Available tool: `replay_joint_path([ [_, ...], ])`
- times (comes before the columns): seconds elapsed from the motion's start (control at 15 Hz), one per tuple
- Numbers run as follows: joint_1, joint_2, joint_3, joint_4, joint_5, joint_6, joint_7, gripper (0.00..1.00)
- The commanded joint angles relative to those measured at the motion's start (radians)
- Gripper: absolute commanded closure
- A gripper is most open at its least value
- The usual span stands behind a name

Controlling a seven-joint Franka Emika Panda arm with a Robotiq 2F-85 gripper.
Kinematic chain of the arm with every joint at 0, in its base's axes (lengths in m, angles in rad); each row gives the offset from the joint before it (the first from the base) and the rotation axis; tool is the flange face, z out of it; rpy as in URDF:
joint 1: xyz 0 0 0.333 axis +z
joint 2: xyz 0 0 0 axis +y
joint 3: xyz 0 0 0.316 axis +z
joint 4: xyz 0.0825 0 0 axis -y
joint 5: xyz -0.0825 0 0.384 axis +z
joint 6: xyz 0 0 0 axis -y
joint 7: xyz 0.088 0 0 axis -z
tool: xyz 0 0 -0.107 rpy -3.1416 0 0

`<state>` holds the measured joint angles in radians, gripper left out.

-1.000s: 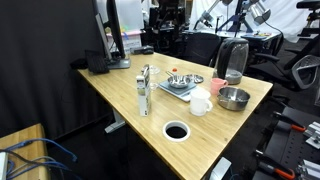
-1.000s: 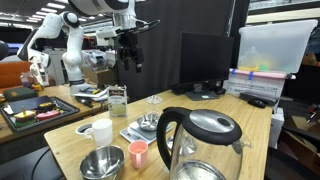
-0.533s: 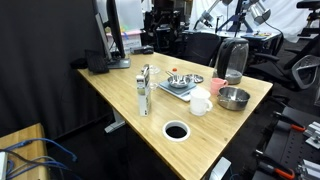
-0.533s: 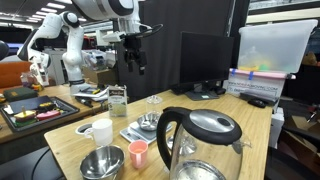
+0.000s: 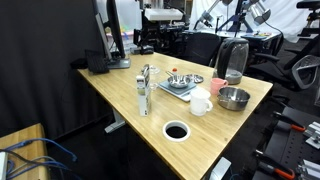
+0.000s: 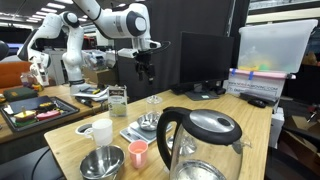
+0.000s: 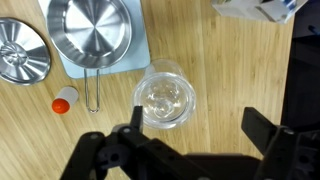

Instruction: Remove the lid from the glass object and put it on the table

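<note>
The glass object is a small clear round vessel standing on the light wood table. Its top looks like clear glass, and I cannot tell the lid apart from the vessel. It also shows in both exterior views, small and unclear. My gripper is open and empty above the table, its two black fingers spread wide. The glass lies just by the left finger, off centre. In both exterior views the gripper hangs well above the glass.
A small steel pot sits on a grey tray with a steel lid beside it. An electric kettle, a steel bowl, a white cup, a pink cup and a carton stand nearby. The cable hole is near the edge.
The arm has swung toward the monitor side and lowered somewhat, bringing the gripper over the glass. Nothing on the table has moved.
</note>
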<state>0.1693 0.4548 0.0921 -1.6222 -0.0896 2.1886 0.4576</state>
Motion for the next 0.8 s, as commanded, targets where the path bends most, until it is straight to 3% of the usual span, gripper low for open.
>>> replay_joint_path([
  [0.0, 0.041, 0.083, -0.048, 0.112, -0.016, -0.029, 0.016, 0.00],
  [0.73, 0.075, 0.223, -0.130, 0.218, -0.027, -0.049, 0.075, 0.00],
])
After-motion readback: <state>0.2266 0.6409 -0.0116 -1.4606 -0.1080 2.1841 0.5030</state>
